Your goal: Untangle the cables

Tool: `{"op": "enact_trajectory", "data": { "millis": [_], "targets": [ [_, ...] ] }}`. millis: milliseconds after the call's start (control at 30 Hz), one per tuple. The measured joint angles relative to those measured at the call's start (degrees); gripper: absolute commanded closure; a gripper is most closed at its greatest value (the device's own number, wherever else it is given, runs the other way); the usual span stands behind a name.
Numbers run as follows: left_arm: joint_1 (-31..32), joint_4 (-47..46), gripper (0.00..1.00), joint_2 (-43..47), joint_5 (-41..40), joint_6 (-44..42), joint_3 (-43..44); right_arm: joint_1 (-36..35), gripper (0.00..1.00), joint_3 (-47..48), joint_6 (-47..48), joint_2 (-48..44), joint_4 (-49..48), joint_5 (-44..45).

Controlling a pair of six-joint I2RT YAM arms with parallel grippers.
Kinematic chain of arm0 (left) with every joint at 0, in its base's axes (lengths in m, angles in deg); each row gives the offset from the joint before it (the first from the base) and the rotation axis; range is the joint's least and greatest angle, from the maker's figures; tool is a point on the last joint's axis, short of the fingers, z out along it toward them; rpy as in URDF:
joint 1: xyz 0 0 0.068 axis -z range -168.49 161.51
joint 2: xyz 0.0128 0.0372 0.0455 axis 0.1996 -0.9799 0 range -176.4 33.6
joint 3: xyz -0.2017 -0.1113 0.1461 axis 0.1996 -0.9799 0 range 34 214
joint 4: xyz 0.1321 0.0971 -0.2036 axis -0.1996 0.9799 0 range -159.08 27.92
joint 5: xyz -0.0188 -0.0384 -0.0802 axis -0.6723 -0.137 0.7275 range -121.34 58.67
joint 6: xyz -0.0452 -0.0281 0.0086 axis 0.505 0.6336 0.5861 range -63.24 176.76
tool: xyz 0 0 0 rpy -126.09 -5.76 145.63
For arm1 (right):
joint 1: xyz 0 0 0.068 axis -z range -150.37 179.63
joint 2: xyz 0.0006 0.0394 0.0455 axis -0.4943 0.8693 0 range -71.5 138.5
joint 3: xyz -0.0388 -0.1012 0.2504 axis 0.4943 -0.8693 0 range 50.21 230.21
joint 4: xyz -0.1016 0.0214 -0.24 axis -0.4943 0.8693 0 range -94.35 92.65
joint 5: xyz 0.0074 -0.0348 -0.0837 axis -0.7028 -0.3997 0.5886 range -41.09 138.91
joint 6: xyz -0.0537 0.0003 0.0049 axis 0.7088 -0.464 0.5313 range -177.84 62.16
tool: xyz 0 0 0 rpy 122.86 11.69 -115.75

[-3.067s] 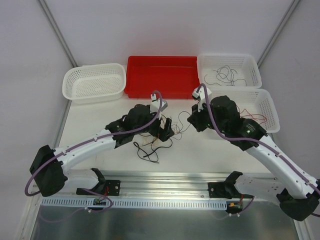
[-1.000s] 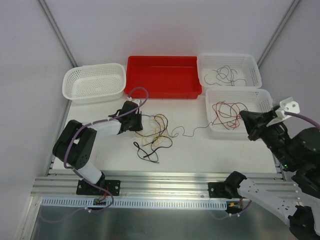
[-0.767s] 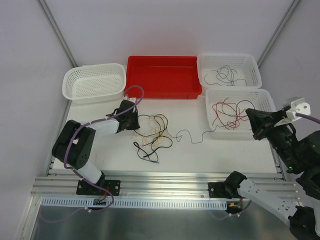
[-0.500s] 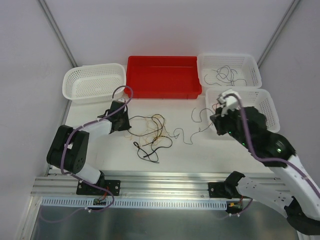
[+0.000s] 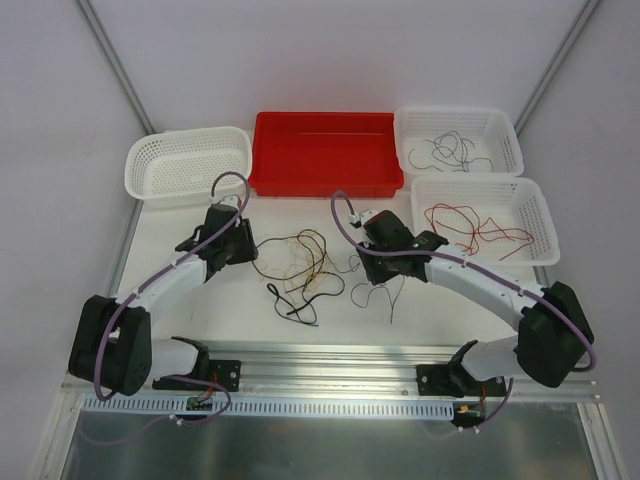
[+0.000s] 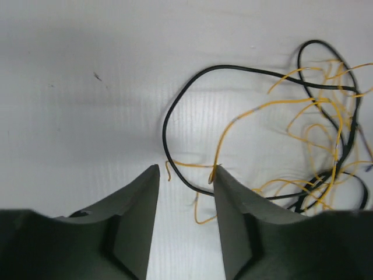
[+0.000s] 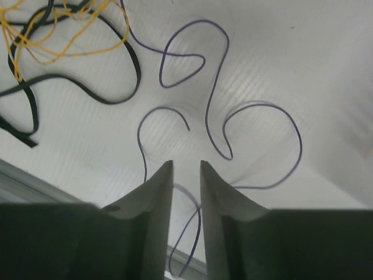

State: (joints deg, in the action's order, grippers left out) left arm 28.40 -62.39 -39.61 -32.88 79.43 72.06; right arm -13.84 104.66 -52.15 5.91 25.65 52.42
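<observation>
We are seeing a robotics lab cell: white walls are enclosing the table, an aluminium rail edging its near side.

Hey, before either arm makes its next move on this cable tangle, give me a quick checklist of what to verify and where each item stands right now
1. Left gripper open: ok. Its jaws are apart, with a black cable and a yellow cable at its tips.
2. Right gripper open: ok. The gap is narrow but wider than the purple cable passing between the jaws.
3. Purple cable free of the tangle: cannot tell. One end runs up beside the black and yellow loops.
4. Black and yellow cables separated: not ok. They are interlaced.
5. Red cables sorted: ok. They lie in the near right basket.
</observation>
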Motion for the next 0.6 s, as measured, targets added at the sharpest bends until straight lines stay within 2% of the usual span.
{"op": "enact_trajectory", "data": {
  "millis": [33,133,233,267,367,600],
  "targets": [
    [0.0,0.24,0.51,1.55,0.24,-0.11,0.0,0.0,0.52,-0.04,-0.57,1.33,-1.09,-0.33],
    [0.0,1.9,0.36,5.79,1.29,-0.72,0.04,0.04,0.36,-0.04,-1.6,4.2,-4.15,-1.42],
    [0.0,4.61,0.27,10.03,1.6,-2.05,0.83,0.04,0.27,-0.04,-2.29,5.73,-6.08,-1.7],
    [0.0,5.38,0.19,11.28,1.64,-2.58,1.33,0.04,0.27,-0.04,-2.49,6.19,-6.62,-1.7],
    [0.0,7.28,0.1,15.08,1.79,-4.2,2.91,0.04,0.27,-0.04,-2.82,7.85,-8.31,-1.64],
    [0.0,9.46,0.05,21.99,2.14,-10.56,6.64,0.04,0.3,2.19,-2.89,14.01,-10.4,-2.14]
  ]
}}
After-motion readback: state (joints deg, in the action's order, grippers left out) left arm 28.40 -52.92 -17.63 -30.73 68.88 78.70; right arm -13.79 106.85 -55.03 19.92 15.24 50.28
